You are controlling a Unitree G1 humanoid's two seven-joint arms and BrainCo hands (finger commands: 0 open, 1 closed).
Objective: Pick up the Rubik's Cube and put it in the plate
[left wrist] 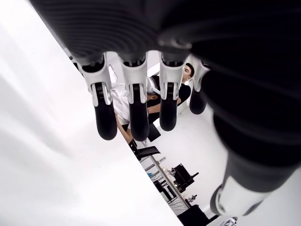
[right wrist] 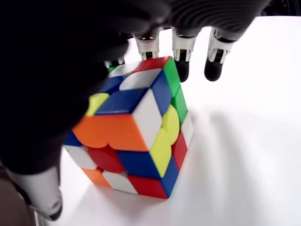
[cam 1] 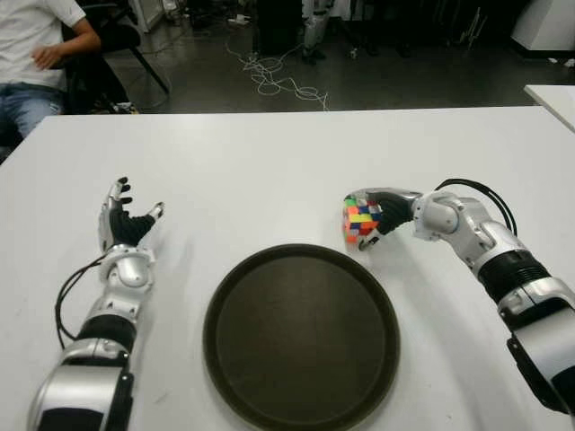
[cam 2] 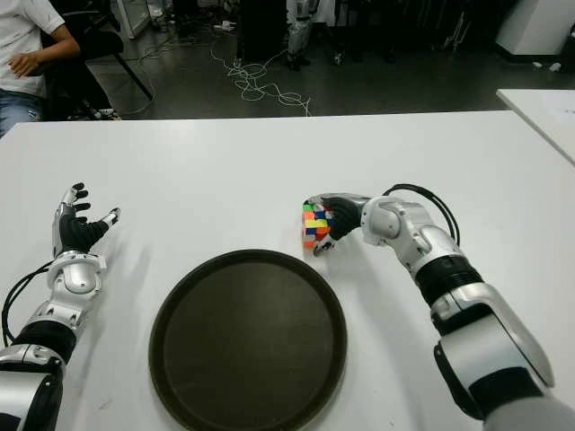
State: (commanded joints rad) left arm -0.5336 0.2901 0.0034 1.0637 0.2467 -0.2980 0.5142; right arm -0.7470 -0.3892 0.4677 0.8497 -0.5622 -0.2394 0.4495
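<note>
Just behind the plate, the right hand wraps the cube loosely and may drop it when lifting; the left hand is open.

Scrambled Rubik's Cube on table, just beyond dark round plate

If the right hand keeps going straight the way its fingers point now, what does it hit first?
The Rubik's Cube: the right hand points toward the robot's left with the cube directly at its fingers, apparently already touching. Beyond it lies bare white table.
</note>
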